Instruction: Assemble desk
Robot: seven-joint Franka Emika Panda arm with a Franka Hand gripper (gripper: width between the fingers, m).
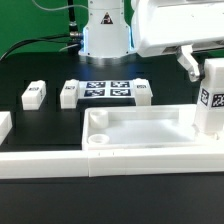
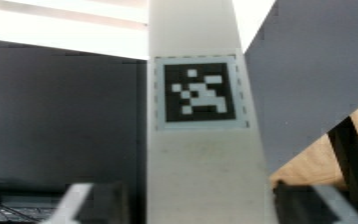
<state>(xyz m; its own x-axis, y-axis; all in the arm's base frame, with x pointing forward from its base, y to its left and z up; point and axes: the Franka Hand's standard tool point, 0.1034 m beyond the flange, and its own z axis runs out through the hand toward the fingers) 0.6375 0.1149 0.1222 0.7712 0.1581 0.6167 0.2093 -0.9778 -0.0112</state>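
One leg (image 1: 212, 98) is standing upright at the right-hand end of the desk top (image 1: 140, 128), in what looks like its near-right corner socket; can't tell from here whether it's fully seated. The end effector (image 1: 192, 64) hangs right at the top of that leg, coming from the exterior view's left; in the wrist view the leg runs straight up the middle with its tag (image 2: 202, 90) facing the camera, and the fingers (image 2: 87, 203) sit wide with a visible gap beside the leg, so I'd say it's open around it, not clamping. The leg's long axis is vertical, at a slant to the approach, so whatever comes next is basically straight up or straight down.

The desk top is tray-like and sits on the black worktop (image 1: 50, 122) just behind the low border wall (image 1: 60, 165); apart from that one leg it's empty, and the round socket (image 1: 98, 140) at its near-left corner has nothing in it.

Three more legs lie flat farther back: two to the left (image 1: 33, 93) (image 1: 68, 93) of the marker board (image 1: 108, 90) and one (image 1: 143, 90) on its right; my guess is one of those gets fetched next.
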